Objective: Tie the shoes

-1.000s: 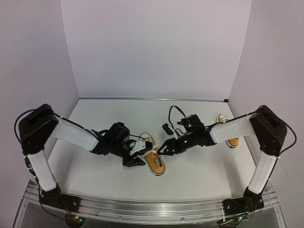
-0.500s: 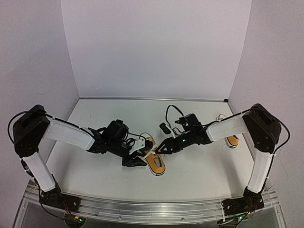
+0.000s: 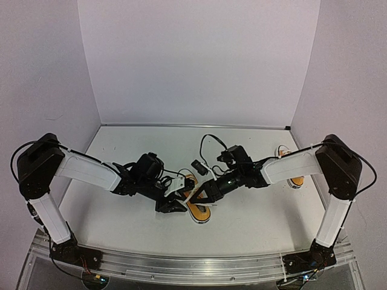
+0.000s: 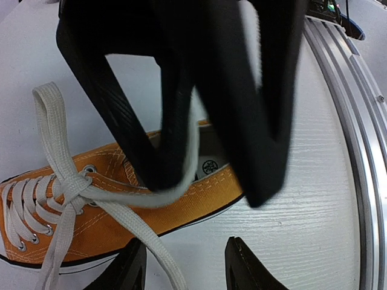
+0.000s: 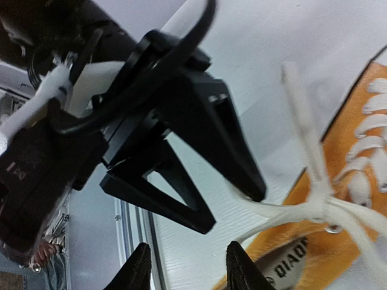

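Orange-yellow, white-soled sneaker (image 3: pixel 198 211) is seen mid white tabletop (image 3: pixel 254 232), twin (image 3: pixel 297 180) at 3 o'clock. Left gripper (image 3: pixel 175 203) is held half-open at sneaker's 9 o'clock. Right gripper (image 3: pixel 202 194) is half-open at 3, white lace (image 4: pixel 118 195) passed between its fingers (image 4: pixel 145 121).

The white table (image 3: pixel 242 232) carries two orange sneakers. The middle sneaker (image 3: pixel 199 212) stands on its sole near the table's centre. The second sneaker (image 3: pixel 295 180) lies well to its right, by the side wall and partly hidden. A metal rail (image 3: pixel 193 266) edges the table nearer than the middle sneaker.
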Tool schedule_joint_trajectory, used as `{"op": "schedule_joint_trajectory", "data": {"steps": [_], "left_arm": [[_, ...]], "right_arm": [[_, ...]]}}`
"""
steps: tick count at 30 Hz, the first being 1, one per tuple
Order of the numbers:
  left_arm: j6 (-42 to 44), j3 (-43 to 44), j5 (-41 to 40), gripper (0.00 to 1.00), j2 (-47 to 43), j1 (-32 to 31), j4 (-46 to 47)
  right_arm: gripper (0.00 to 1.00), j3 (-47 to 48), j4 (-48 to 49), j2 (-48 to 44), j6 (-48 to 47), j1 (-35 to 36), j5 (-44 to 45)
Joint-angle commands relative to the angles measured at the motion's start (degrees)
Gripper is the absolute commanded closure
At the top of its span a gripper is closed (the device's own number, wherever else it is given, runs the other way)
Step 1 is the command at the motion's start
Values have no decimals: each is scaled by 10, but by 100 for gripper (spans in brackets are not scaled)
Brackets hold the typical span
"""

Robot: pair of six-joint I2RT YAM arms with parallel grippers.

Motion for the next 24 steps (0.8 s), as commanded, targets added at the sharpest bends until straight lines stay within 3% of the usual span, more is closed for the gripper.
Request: {"op": "schedule_joint_trajectory", "data": {"steps": [1, 10, 16, 20, 24], "left_arm": [[-9, -7, 18, 54, -6, -8, 15], [-17, -50, 18, 54, -51, -18, 31], [-36, -70, 20, 50, -61, -18, 59], [-41, -66, 8, 47, -46, -18, 70], [-40, -58, 1, 47, -31, -18, 73]], "right_arm": [[61, 31, 0, -9, 8, 38, -26], [60, 26, -21, -57, 8, 51, -1], [54, -32, -39, -143, 35, -4, 97], [52, -37, -101, -151, 21, -19, 153], [50, -47, -144, -137, 2, -18, 134]]}}
